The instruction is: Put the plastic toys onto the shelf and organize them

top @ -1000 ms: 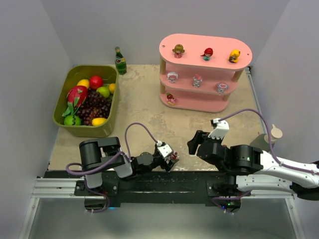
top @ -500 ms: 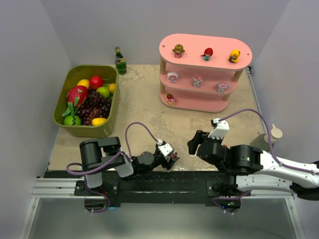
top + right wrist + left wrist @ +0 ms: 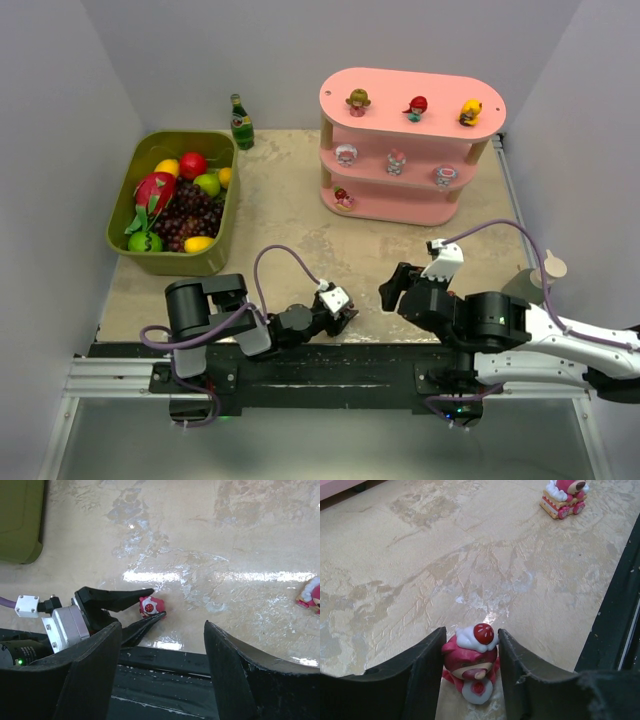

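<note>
The tabletop fills most of the overhead view, with the pink three-tier shelf at its upper right and an olive bin of toy fruit at the left. The shelf's top and middle boards each carry three figurines, while the bottom board holds only a red-and-white one at its left end, so there looks to be room there. At the bottom centre, the right gripper hangs released, jaws wide and nothing between them. The left gripper lies low over the tabletop near its front edge, clenched on a pink bear figurine with a cream-and-strawberry cap, one finger against each side of the head. The toy is probably light, hard and glossy — slick enough to squirt out or twist, so a hold across the broad head, below the cap, seems safest. Another figurine, a bear on a slice of cake, waits in the left wrist view's upper right.
</note>
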You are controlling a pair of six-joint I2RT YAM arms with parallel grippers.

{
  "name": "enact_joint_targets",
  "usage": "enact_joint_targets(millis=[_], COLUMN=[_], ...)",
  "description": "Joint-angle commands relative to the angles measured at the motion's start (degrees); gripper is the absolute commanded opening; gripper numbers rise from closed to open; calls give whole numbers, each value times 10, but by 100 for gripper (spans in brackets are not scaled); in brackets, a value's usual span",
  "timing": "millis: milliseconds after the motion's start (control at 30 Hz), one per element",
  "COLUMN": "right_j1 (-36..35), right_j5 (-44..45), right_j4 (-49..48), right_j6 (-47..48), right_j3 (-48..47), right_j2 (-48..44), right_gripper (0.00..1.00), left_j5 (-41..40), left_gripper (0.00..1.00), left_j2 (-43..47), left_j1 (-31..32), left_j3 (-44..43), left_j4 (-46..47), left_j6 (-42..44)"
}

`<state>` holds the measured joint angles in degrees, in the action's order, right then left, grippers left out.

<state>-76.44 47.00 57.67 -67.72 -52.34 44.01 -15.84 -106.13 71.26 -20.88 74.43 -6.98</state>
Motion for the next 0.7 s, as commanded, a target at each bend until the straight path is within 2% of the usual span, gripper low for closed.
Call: enact_joint_targets(millis=[0,33,233,500,667], right_j1=[0,1,1,1,0], right_j5=[33,34,39,51,60], right_j4=[15,17,27,38,45], right_j6=[-24,-27,-36,-41,-40], right_j3=[2,2,5,-1,-12], right_j2=[-9,-11,-21,-39,-51], right_gripper=[69,69,69,69,69], left_j5=[-28,-31,-63,-107,-74], left_gripper=[41,35,20,18,18], left_j2=[2,2,1,-30,-90], left_j1=[-4,-4,-8,-45,-100], left_j3=[-19,-21,-59,-201,-337], left_j4=[77,73,31,-95,-215], left_j6=[-7,-8,-22,-47,-85])
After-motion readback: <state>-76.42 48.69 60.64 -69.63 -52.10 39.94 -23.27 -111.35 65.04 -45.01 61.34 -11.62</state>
